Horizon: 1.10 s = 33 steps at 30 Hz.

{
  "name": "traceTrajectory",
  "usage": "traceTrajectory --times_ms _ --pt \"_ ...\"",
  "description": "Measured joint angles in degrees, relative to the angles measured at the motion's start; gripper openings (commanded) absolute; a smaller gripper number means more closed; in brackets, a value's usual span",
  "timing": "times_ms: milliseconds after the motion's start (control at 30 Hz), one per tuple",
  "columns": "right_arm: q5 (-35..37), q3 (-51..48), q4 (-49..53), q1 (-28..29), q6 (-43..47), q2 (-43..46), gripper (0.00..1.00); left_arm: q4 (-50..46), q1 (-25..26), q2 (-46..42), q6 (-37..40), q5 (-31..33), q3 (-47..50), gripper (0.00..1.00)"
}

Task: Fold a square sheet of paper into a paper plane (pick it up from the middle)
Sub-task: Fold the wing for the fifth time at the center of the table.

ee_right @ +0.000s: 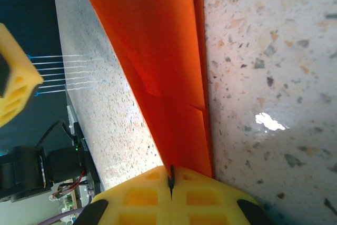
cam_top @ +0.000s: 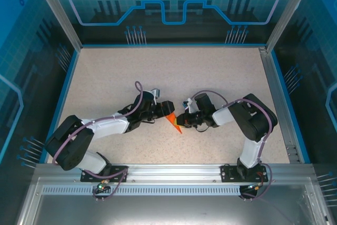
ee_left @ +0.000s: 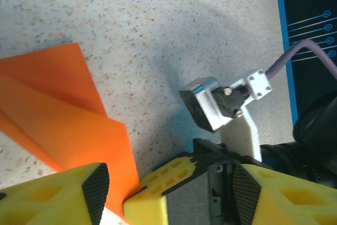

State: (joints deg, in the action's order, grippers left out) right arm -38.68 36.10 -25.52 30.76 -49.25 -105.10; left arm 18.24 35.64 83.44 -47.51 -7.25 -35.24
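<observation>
Top external: orange paper (cam_top: 174,123) sits mid-frame over the desk (cam_top: 105,77), between both arms.
Left gripper (cam_top: 167,108), released with jaws wide, is just upper left of it. The paper's long axis slants toward lower right. Right gripper (cam_top: 182,119) is clenched on its right side. Creases underneath are hidden.

The thin folded paper sheet (ee_right: 158,51) is bright orange, on a pale beige tabletop (cam_top: 210,77) speckled with dark flecks. The right gripper (ee_right: 171,177) is yellow gridded plastic, black at its sides.
</observation>
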Motion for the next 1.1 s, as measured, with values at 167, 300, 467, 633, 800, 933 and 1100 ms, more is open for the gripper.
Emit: traceTrajectory --times_ms 167,300,467,633,800,933,1100 --pt "1.2 -0.2 0.0 0.4 -0.5 0.4 0.04 0.1 0.0 0.0 -0.1 0.0 0.1 0.69" --pt "1.2 -0.2 0.0 0.4 -0.7 0.4 0.04 0.1 0.0 0.0 -0.5 0.2 0.1 0.68" --pt "1.4 -0.2 0.0 0.4 -0.8 0.4 0.04 0.6 0.0 0.5 -1.7 0.2 0.1 0.68" --pt "1.6 -0.3 0.0 0.4 -0.9 0.5 0.04 1.4 -0.1 1.2 -2.2 0.2 0.1 0.68" --pt "1.6 -0.3 0.0 0.4 -0.9 0.5 0.04 2.5 -0.2 2.5 -2.6 -0.2 0.0 0.69" --pt "1.6 -0.3 0.0 0.4 -1.4 0.5 0.04 4.1 -0.2 4.9 -2.6 -1.8 -0.3 0.7" --pt "1.6 -0.3 0.0 0.4 -1.8 0.5 0.04 6.8 -0.2 7.7 -3.4 -3.5 -0.7 0.71"
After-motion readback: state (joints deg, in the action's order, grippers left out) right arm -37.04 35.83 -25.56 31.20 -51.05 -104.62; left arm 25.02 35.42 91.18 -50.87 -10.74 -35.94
